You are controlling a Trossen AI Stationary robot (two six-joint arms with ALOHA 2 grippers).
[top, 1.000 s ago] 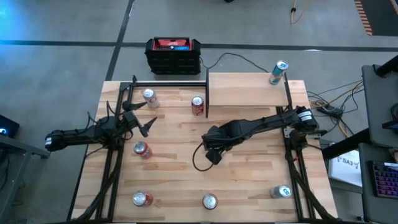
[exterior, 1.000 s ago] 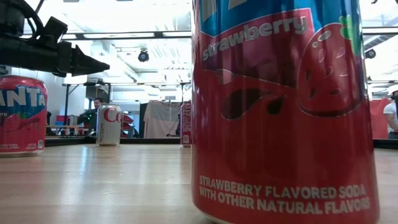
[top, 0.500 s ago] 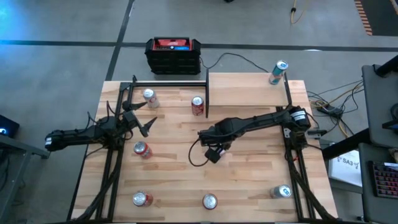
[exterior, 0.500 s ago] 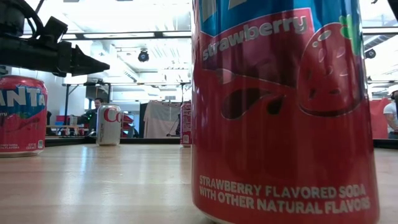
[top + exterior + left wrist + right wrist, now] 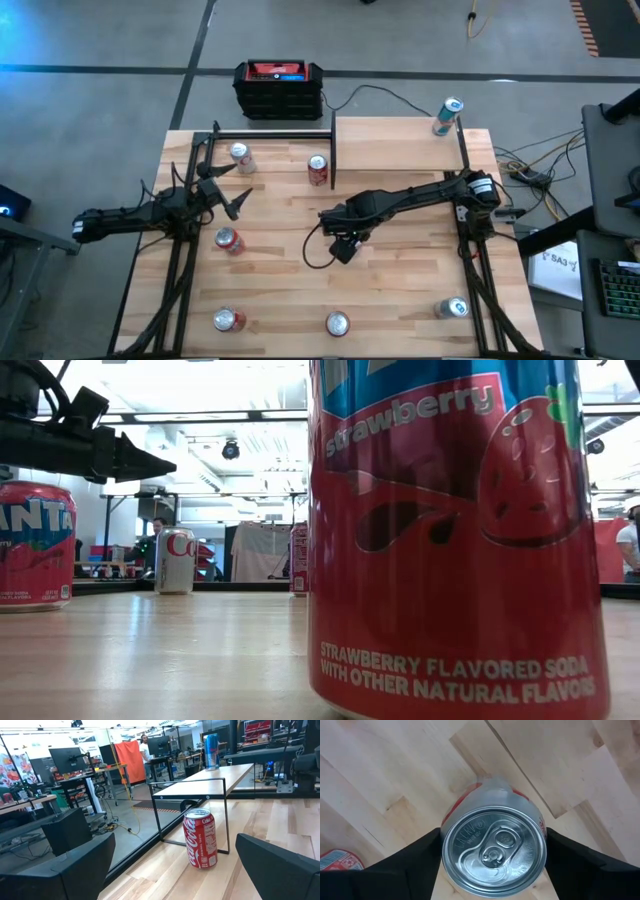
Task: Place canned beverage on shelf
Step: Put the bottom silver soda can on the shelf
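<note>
Flanking a silver and red can (image 5: 493, 851) seen from directly above in the right wrist view, the right hand (image 5: 345, 243) is shown near the middle of the desk (image 5: 400, 290), its two dark fingers (image 5: 407, 862) pressed against the can's sides so that the can is grasped. The left hand (image 5: 232, 192) is held released over the left part of the desk, its fingers spread wide, with a red cola can (image 5: 200, 838) standing upright ahead of it just beside a black post of the shelf (image 5: 395, 143). The shelf is seen at the far right of the desk, and a blue can (image 5: 447, 116) is already set upright on its far right corner. Other cans are scattered along the near edge.
</note>
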